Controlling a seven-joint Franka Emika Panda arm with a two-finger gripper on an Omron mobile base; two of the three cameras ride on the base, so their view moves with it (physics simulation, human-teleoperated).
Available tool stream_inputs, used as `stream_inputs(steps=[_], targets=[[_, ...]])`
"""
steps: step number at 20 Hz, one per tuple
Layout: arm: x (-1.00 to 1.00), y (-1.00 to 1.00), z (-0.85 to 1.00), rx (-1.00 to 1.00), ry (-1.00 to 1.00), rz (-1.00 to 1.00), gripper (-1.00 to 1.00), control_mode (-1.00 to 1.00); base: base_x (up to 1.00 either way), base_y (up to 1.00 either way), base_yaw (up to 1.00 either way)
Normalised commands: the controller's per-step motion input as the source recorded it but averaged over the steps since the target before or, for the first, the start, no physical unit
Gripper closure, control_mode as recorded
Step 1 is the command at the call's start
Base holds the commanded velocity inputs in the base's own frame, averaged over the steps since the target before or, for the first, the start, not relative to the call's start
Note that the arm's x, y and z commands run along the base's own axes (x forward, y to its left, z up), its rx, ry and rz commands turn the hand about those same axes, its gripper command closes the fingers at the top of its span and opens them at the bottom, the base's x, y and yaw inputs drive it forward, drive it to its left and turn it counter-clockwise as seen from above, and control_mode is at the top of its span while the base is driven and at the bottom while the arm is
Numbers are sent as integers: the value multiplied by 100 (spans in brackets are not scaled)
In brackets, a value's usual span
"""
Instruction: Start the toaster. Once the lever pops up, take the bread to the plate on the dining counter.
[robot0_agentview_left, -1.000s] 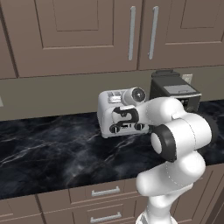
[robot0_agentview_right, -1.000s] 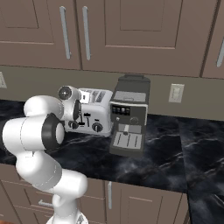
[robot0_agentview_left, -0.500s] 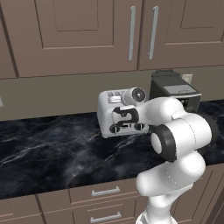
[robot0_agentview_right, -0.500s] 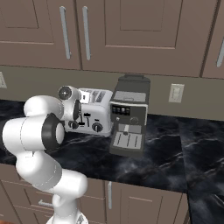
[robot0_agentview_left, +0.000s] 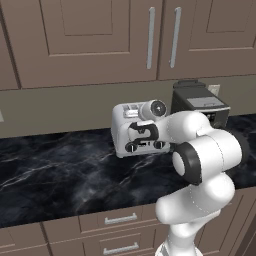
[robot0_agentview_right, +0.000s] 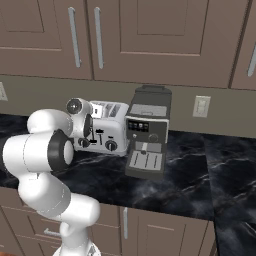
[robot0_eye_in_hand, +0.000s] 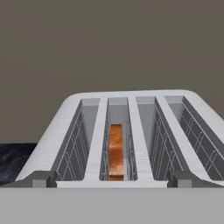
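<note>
Orange-crusted bread sits deep in the toaster slot just beyond the pincer, whose opening I cannot tell.

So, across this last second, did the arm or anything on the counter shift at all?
No visible change. The arm holds the same pose in front of the toaster, with the coffee machine beside it as before. The hand view shows the bread sitting down in the second slot from the left.
</note>
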Motion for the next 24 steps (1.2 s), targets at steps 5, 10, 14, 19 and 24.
stream_inputs(steps=[5,10,14,19,24], targets=[[0,0,0,0,0,0,-100,-100,0,0,0],[0,0,0,0,0,0,-100,-100,0,0,0],[0,0,0,0,0,0,-100,-100,0,0,0],[0,0,0,0,0,0,-100,-100,0,0,0],[0,0,0,0,0,0,-100,-100,0,0,0]])
